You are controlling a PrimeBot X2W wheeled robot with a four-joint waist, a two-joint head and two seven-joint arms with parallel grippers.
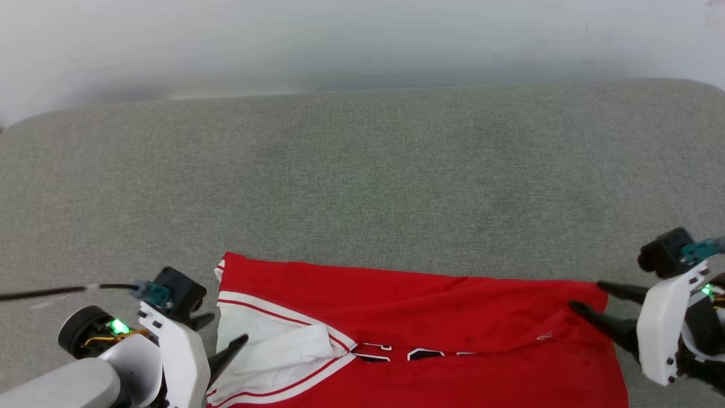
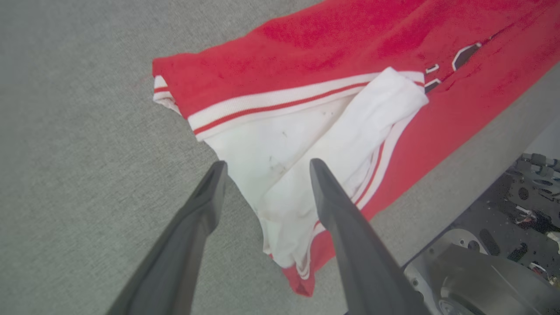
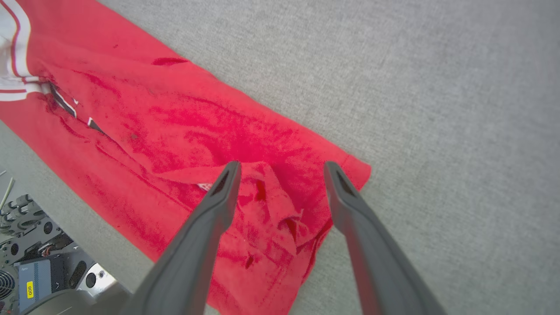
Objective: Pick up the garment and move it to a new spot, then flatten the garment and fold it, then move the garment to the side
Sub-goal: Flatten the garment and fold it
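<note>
Left gripper (image 2: 267, 162) is seen with its 2 dark fingers spread wide and nothing held between them, poised over the white sleeve (image 2: 302, 144) at the left end of the garment (image 1: 430, 306). Right gripper (image 3: 283, 164) is likewise spread wide and empty, its tips set over the bunched red corner (image 3: 280, 214) at the opposite end. The garment is laid as a long red band along the near edge of the grey padded surface (image 1: 362, 187). It is folded lengthwise, so that the black lettering (image 1: 425, 355) is half covered by the upper layer.

Folding is judged to be the step in hand, with a fold across the band not yet made. For that to be done well, all layers at each end should be pinched together. The sleeve is only loosely tucked and could be left behind if the top layer alone is taken. The puckers at the right corner should be smoothed out or gathered fully into the grip. Both ends should be lifted level and carried at 1 pace, so that the band is not twisted. The near edge, lying close to the surface's rim, should be guarded against slipping off.
</note>
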